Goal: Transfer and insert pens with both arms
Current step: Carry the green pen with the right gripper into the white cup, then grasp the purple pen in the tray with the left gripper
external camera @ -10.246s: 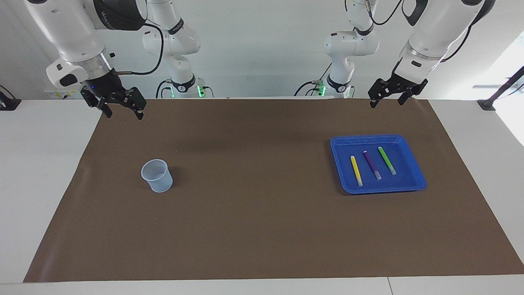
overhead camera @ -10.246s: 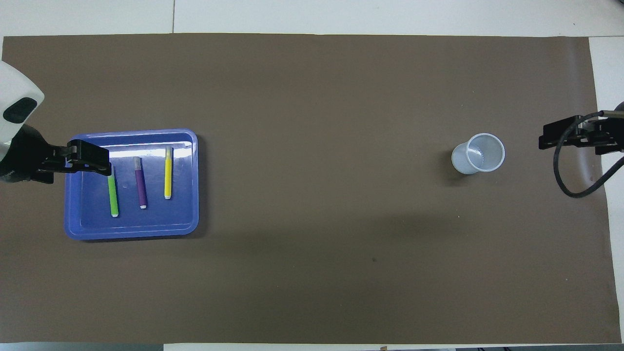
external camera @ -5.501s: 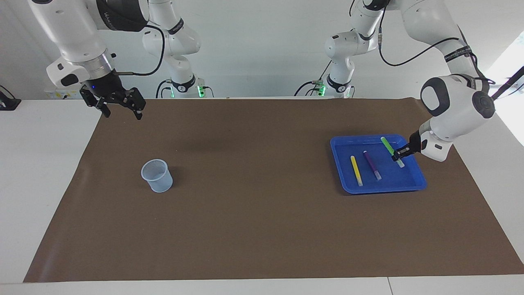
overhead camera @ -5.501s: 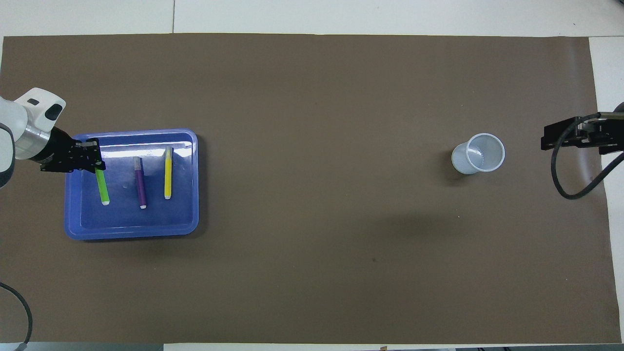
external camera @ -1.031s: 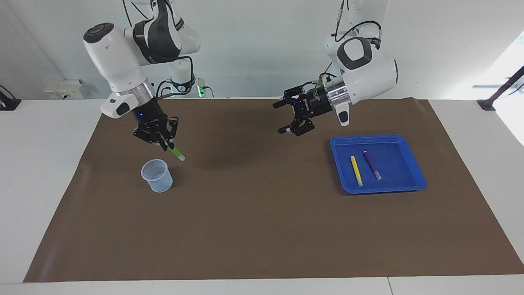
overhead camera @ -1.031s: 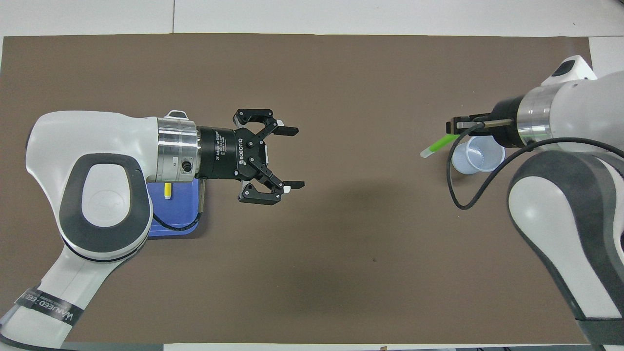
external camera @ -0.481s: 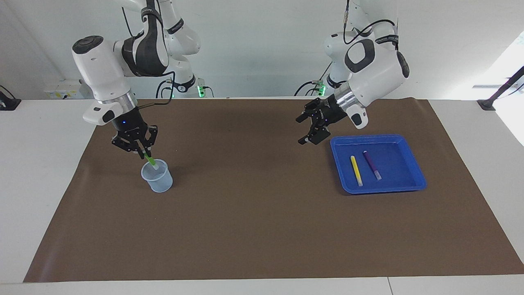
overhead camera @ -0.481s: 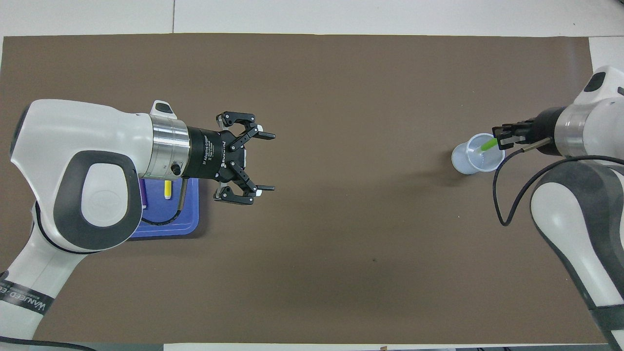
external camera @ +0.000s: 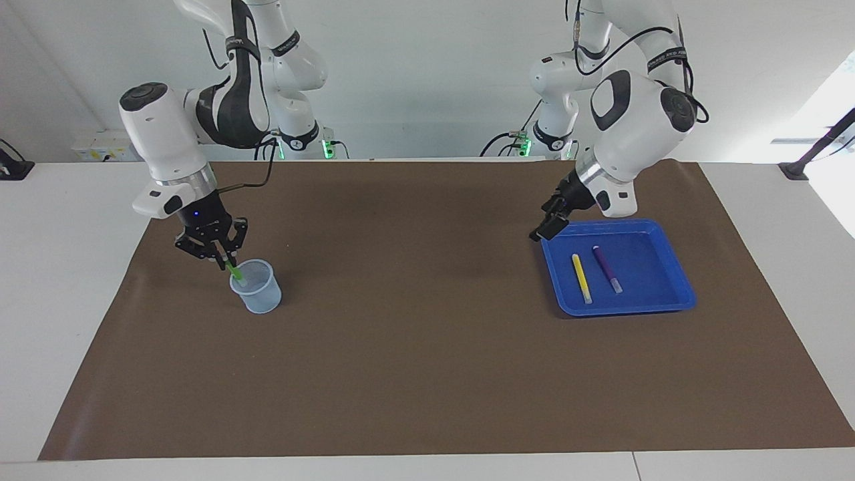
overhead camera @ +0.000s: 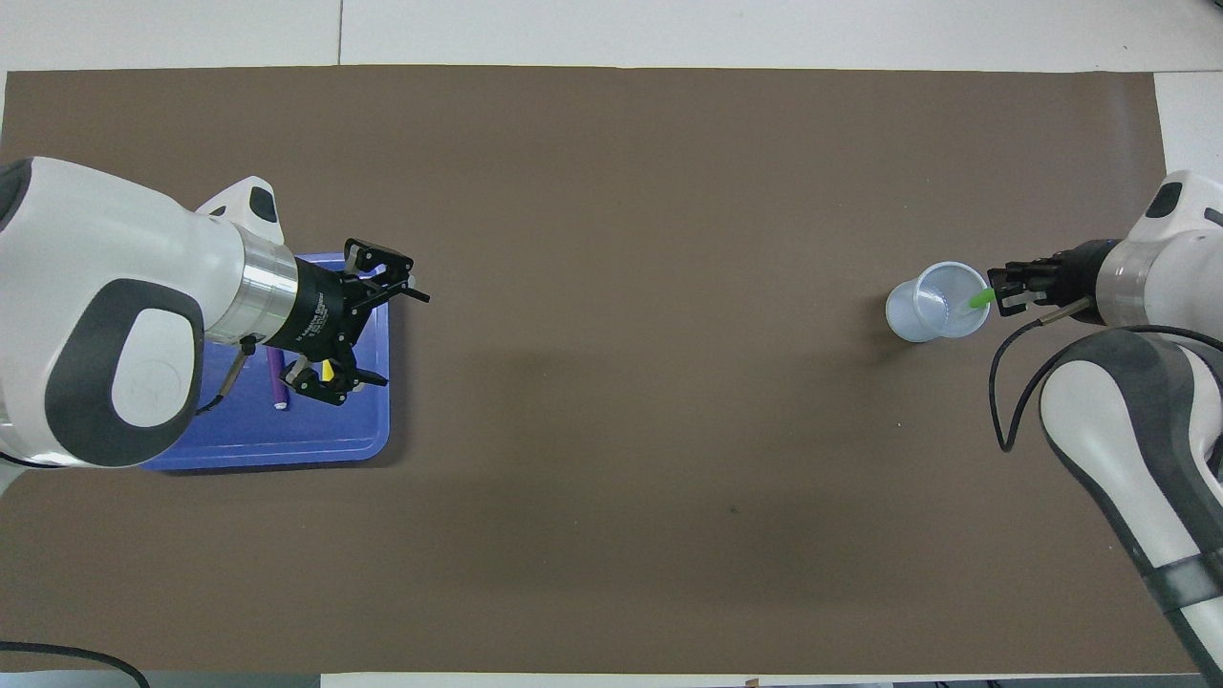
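No text reads with certainty. Overhead view, about 9 o'clock: a line of white print runs along the black wrist body of the left gripper (overhead camera: 404,339), too small and too tilted to make out any letters. On the dark joint panel (overhead camera: 143,368) of the same arm there is a faint round emblem with no readable characters. Facing view, about 1 o'clock: the black strap (external camera: 661,59) around the left arm carries white capital lettering, and no word can be made out. About 11 o'clock: the black strap (external camera: 235,41) on the right arm shows no readable print. No numbers or signs seen elsewhere.
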You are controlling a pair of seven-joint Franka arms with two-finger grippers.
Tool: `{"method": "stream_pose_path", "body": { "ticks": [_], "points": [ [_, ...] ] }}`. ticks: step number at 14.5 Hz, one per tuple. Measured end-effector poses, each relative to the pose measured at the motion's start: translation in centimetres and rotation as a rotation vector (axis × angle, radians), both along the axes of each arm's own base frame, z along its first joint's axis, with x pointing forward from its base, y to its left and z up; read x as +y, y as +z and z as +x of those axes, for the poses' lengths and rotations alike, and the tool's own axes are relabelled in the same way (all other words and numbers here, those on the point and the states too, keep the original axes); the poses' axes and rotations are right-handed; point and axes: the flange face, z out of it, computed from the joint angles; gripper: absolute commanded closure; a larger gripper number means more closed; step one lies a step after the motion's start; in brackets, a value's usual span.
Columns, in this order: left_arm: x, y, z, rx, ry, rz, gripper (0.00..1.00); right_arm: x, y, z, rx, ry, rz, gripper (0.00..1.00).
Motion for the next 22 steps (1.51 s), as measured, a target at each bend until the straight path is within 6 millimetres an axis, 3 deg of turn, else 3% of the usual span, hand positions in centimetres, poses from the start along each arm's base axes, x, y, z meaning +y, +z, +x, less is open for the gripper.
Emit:
{"method": "stream_pose_path", "body": {
  "ticks": [5,8,12,16,22],
  "points": [
    [10.9,-0.6,1.9,-0.133,-0.348,0.130,0.00,0.0,-2.4,-0.1,0.000,-0.005,-0.003,1.00],
    [15.7,-3.1,2.1,-0.170,-0.619,0.224,0.00,0.0,-2.9,-0.1,0.004,-0.011,-0.002,1.00],
    [16.2,-9.3,2.1,-0.182,-0.832,0.302,0.00,-0.1,-3.6,-0.5,0.006,-0.053,0.008,1.00],
    [15.8,-12.3,2.4,-0.174,-0.939,0.307,0.05,-0.1,-3.7,-0.5,0.015,-0.133,0.031,1.00],
    [14.8,-15.8,2.5,-0.152,-0.958,0.260,0.10,-1.0,-4.0,-0.7,0.021,-0.163,0.036,1.00]
  ]
}}
